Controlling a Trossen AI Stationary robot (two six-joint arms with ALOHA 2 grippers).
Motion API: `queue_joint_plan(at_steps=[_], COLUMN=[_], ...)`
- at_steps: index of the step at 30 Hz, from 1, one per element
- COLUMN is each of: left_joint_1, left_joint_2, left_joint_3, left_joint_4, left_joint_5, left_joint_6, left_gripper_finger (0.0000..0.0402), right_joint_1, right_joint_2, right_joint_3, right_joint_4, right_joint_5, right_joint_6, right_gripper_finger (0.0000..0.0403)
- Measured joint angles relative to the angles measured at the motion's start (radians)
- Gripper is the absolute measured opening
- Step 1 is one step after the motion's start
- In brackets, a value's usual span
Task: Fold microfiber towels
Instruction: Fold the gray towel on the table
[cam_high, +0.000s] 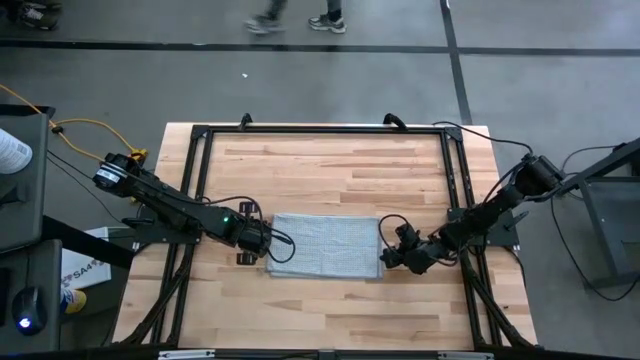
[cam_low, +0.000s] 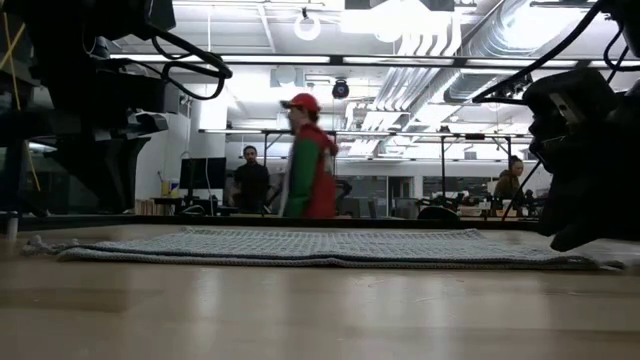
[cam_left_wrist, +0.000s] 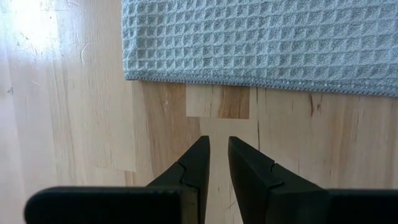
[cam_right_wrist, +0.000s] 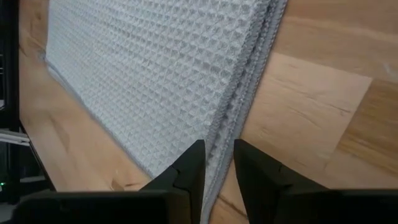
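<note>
The light grey-blue microfiber towel (cam_high: 325, 246) lies folded in a flat rectangle on the middle of the wooden table (cam_high: 330, 170); the low view shows it as a thin strip (cam_low: 320, 246). My left gripper (cam_left_wrist: 218, 149) hovers over bare wood just off the towel's left edge (cam_left_wrist: 261, 81). Its fingers are a narrow gap apart with nothing between them. My right gripper (cam_right_wrist: 218, 163) is at the towel's right edge, near the towel's near right corner (cam_high: 381, 266), and is not yet shut on the cloth. My right gripper has the towel's layered right edge (cam_right_wrist: 229, 140) in the narrow gap between its two fingers, several layers thick. The fingers slant down from the table's right side and lie along that edge. The towel stays flat on the table, slack.
A black frame (cam_high: 200, 190) runs around the tabletop, with cables near both arms. Bare wood lies on the far and near sides of the towel. In the room behind, a person in a red cap (cam_low: 308, 160) walks past and others stand farther back.
</note>
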Motion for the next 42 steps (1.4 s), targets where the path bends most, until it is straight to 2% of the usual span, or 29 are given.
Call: queue_joint_plan(at_steps=[9, 15, 28, 42], left_joint_1=[0.0, 0.0, 0.0, 0.0], left_joint_2=[0.0, 0.0, 0.0, 0.0], left_joint_3=[0.0, 0.0, 0.0, 0.0], left_joint_4=[-0.002, -0.005, -0.006, -0.006], left_joint_5=[0.0, 0.0, 0.024, 0.025], left_joint_6=[0.0, 0.0, 0.0, 0.0], left_gripper_finger=[0.0058, 0.0058, 0.0058, 0.0058], right_joint_1=[0.0, 0.0, 0.0, 0.003], right_joint_2=[0.004, 0.058, 0.095, 0.093], right_joint_3=[0.001, 0.003, 0.001, 0.002], right_joint_4=[0.003, 0.054, 0.17, 0.15], right_joint_5=[-0.002, -0.007, -0.008, -0.074], right_joint_6=[-0.022, -0.004, -0.049, 0.001], right_gripper_finger=[0.0107, 0.0125, 0.0117, 0.0116])
